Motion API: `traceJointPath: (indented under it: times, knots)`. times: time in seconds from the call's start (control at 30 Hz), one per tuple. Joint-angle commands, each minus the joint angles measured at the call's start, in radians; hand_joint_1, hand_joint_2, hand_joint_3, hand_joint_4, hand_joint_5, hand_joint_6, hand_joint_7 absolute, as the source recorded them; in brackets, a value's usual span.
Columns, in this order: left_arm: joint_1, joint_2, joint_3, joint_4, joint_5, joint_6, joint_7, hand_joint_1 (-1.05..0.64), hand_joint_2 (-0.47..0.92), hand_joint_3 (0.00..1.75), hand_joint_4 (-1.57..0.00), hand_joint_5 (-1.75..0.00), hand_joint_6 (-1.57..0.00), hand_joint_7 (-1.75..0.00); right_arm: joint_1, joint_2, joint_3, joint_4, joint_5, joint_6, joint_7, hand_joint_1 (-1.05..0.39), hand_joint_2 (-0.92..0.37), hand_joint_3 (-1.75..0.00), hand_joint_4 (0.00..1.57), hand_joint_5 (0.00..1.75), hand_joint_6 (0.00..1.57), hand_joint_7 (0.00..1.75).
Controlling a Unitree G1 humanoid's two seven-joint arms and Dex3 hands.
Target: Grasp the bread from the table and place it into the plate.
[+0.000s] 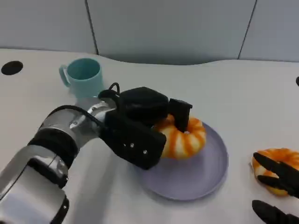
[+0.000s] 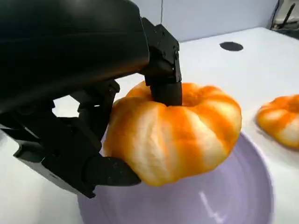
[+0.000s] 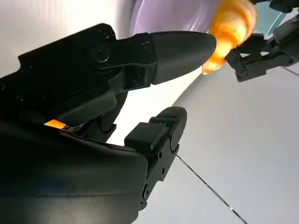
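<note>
My left hand [image 1: 140, 126] grips an orange-and-white striped bread [image 1: 184, 137], with one finger in its centre dip and others under its side. The bread [image 2: 177, 135] hangs low over the back part of the lilac plate [image 1: 196, 179]; whether it touches the plate [image 2: 233, 200] I cannot tell. In the left wrist view the left hand [image 2: 70, 93] wraps around the bread from two sides. My right hand [image 1: 279, 179] lies at the table's lower right, fingers spread and holding nothing. In the right wrist view, the right hand [image 3: 117, 93] points toward the plate [image 3: 168, 14] and held bread [image 3: 231, 23].
A second striped bread [image 1: 275, 165] lies on the table right of the plate, partly under my right hand's fingers; the left wrist view shows this bread [image 2: 282, 119] too. A teal mug [image 1: 84, 74] stands behind my left arm. A black round hole [image 1: 11, 67] marks the far left.
</note>
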Motion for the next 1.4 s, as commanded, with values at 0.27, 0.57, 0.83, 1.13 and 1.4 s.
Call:
traceJointPath:
  times: [0.27, 0.57, 0.83, 1.13, 1.4]
  knots:
    - [-0.078, -0.028, -0.112, 0.067, 0.131, 0.028, 0.163, -0.17, 0.69, 0.45, -0.79, -1.75, -0.55, -1.75, 0.003, 0.003, -0.006, -0.006, -0.001, -0.004, -0.018, -0.36, -0.92, -0.34, 0.87, 0.21, 0.65, 0.00]
    - [-0.119, -0.021, -0.087, 0.106, 0.055, 0.000, -0.084, -0.50, 0.83, 0.02, -0.18, -1.49, -0.24, -1.30, 0.014, 0.010, -0.005, -0.020, 0.003, 0.016, -0.016, -0.37, -0.92, -0.33, 0.86, 0.23, 0.66, 0.00]
    - [-0.153, -0.005, -0.007, 0.082, -0.076, -0.024, -0.404, -0.61, 0.85, 0.00, -0.04, -0.90, -0.44, -0.45, 0.009, -0.005, -0.010, -0.006, -0.008, -0.007, -0.025, -0.37, -0.92, -0.34, 0.83, 0.23, 0.65, 0.00]
    - [-0.172, 0.023, 0.051, 0.022, -0.164, -0.019, -0.576, -0.62, 0.89, 0.00, -0.01, -0.45, -0.45, -0.06, 0.009, -0.003, -0.007, -0.006, -0.005, -0.005, -0.028, -0.37, -0.92, -0.34, 0.83, 0.23, 0.65, 0.00]
    - [-0.171, 0.044, 0.068, -0.001, -0.181, -0.024, -0.587, -0.64, 0.92, 0.01, -0.04, -0.32, -0.39, 0.00, 0.003, -0.001, -0.004, -0.003, -0.015, 0.003, -0.033, -0.37, -0.92, -0.34, 0.83, 0.23, 0.65, 0.00]
